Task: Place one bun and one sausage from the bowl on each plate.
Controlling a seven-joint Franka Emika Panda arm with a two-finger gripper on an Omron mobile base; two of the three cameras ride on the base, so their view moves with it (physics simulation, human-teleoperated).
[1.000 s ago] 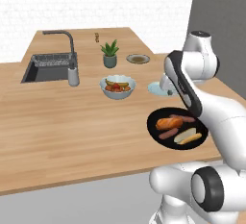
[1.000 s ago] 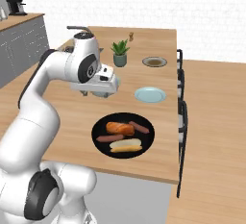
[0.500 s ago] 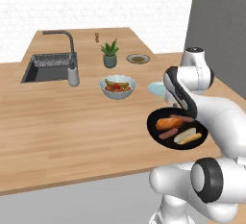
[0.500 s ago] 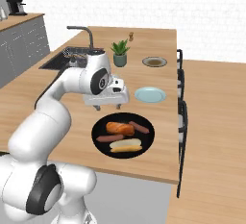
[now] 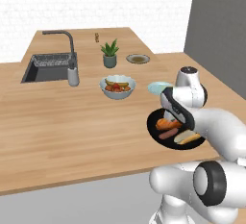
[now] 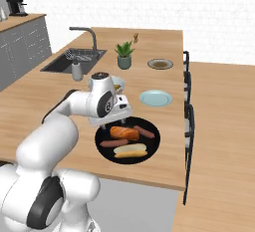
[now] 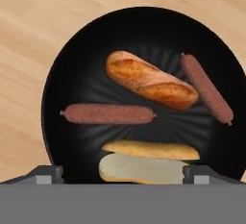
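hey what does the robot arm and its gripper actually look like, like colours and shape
The arm is glossy white, built from rounded, tube-like segments, with dark grey to black round caps at the joints. The wrist ends in a white blocky hand with a dark round cap on top. The gripper has two small dark grey finger tips. No cables can be made out.

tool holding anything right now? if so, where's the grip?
Nothing held. The tool is open above the black bowl, with its fingertips clear of the buns and sausages lying in it.
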